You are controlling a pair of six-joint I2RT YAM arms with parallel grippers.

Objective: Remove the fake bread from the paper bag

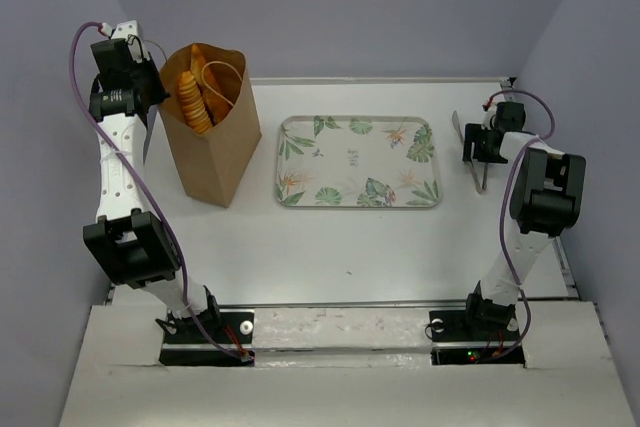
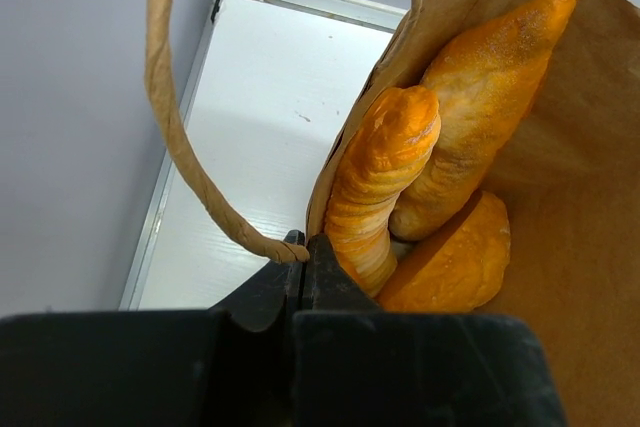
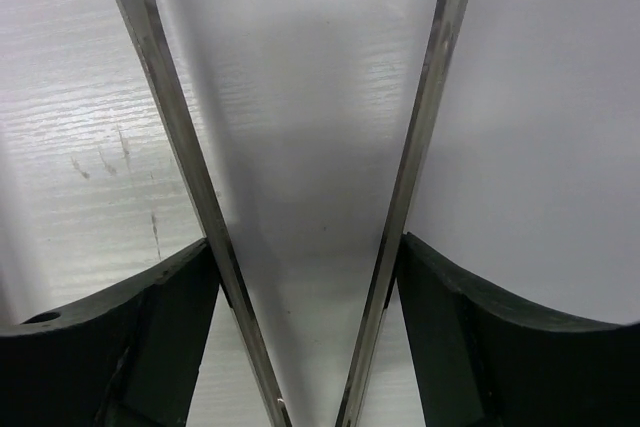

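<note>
1. Upright on the tabletop (image 1: 330, 247), left of the tray (image 1: 358, 160), the bag (image 1: 212, 147) holds 3 loaves (image 2: 470, 117).
2. Left jaws (image 2: 303, 250) pressed together at its handle (image 2: 175, 127).
3. Right jaws (image 3: 310, 197) spread around metal tongs.

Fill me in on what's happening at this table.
The left gripper is shut on the paper bag at its rim, beside a cord handle. Three fake bread loaves stand inside the bag; none is out yet. The leaf-print tray lies beside the bag with nothing on it. The right gripper is open over the table, right of the tray, with metal tongs between its fingers.
</note>
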